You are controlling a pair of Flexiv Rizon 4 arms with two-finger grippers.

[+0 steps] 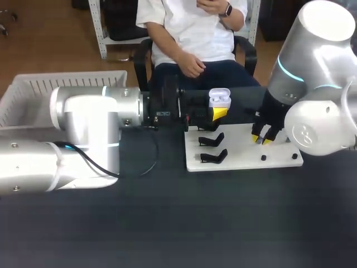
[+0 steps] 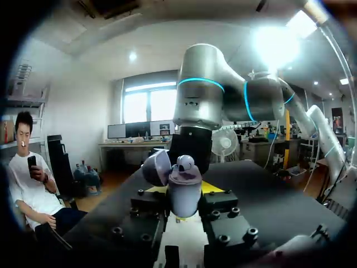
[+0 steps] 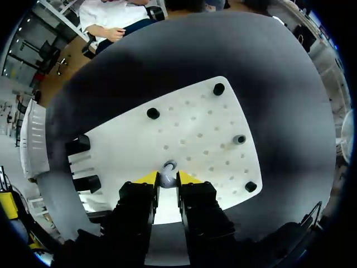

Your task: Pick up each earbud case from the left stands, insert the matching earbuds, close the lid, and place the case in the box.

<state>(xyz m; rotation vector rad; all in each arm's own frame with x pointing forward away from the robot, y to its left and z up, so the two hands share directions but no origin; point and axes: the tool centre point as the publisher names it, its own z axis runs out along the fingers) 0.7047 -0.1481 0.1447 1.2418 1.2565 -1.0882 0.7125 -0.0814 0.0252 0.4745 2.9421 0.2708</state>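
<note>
Plastic is showing smooth and glossy on the earbud case [image 1: 219, 99], a small rounded white shell that the left gripper [image 1: 218, 113] is holding above the far edge of the board, its yellow-tipped fingers pressing on the shell from both sides. In the left wrist view the case [image 2: 184, 195] is standing upright between those fingers with its domed lid [image 2: 157, 167] swung open to one side, and a seated earbud [image 2: 186, 163] is poking its round head out of the cavity. The lower part of the case is sinking behind the gripper's black, bolted finger blocks, so its base is hidden.

The right gripper [image 1: 262, 138] is hanging low over the white board [image 1: 245, 151], tips pointing down. From its wrist camera the fingers are standing nearly together, clamped on a loose earbud [image 3: 167, 177], a small greyish nub just beside a pale ring on the board [image 3: 195, 128]. The earbud's stem is hidden between the tips.

The board is lying flat and matte, dotted with rows of tiny holes. Short black pegs [image 3: 153, 113] are rising near its corners, and three curved black stands [image 1: 212, 139] are sitting at its left end. A slatted white basket [image 1: 33, 89] is resting on the dark, cloth-like counter [image 1: 167, 223], partly cut off by the left arm.
</note>
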